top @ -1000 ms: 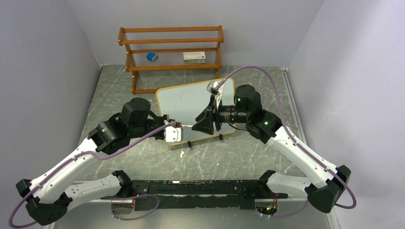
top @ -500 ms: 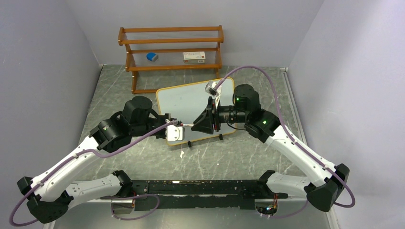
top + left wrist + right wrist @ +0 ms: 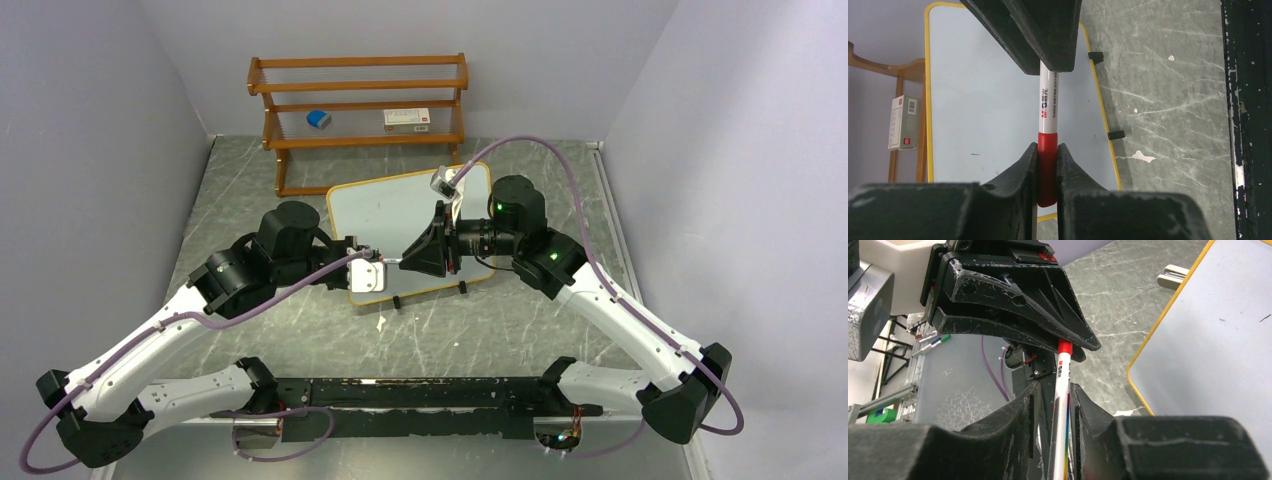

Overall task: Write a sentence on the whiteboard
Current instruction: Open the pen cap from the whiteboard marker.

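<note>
Scuffed black left gripper (image 3: 1047, 150) pinches the glossy red cap (image 3: 1047, 140) of a slim white cylindrical marker (image 3: 1049, 100); right gripper (image 3: 1055, 387) flanks its barrel (image 3: 1062, 375), grip unclear.

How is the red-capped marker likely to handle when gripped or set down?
The marker, a thin plastic tube, looks stiff and probably light. Round and glossy, it may slip and would likely roll on the table. The red cap, clamped in the left pincer, may pull off.

The left hand (image 3: 377, 262) and right hand (image 3: 405, 261) face each other over the whiteboard (image 3: 385, 208).
</note>
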{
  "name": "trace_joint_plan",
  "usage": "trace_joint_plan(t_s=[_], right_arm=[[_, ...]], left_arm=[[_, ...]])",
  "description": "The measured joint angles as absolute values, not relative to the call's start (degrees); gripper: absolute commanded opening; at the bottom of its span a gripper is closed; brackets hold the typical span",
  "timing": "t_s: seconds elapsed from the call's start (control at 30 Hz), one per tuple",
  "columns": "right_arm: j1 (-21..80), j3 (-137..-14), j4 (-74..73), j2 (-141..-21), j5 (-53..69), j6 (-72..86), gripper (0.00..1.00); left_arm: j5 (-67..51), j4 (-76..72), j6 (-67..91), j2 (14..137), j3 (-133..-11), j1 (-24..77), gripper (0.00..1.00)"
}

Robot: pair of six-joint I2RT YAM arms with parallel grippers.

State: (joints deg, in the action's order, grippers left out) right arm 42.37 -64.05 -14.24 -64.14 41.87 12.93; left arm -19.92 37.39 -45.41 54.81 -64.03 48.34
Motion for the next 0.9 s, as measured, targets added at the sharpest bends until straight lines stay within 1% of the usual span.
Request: trace_joint_plan(t_s=[0.4,0.9], right_arm=[[42.33,-62.87,-13.45,-64.14,41.85,13.32,0.29],[42.33,-61.34,-9.65,-62.41,41.85,15.59,0.30]], left_arm=[[-19.62,35.88,-43.57,53.36,-64.01,48.45,0.05],[-19.57,35.94,-42.83,53.58,-64.01,48.45,0.05]])
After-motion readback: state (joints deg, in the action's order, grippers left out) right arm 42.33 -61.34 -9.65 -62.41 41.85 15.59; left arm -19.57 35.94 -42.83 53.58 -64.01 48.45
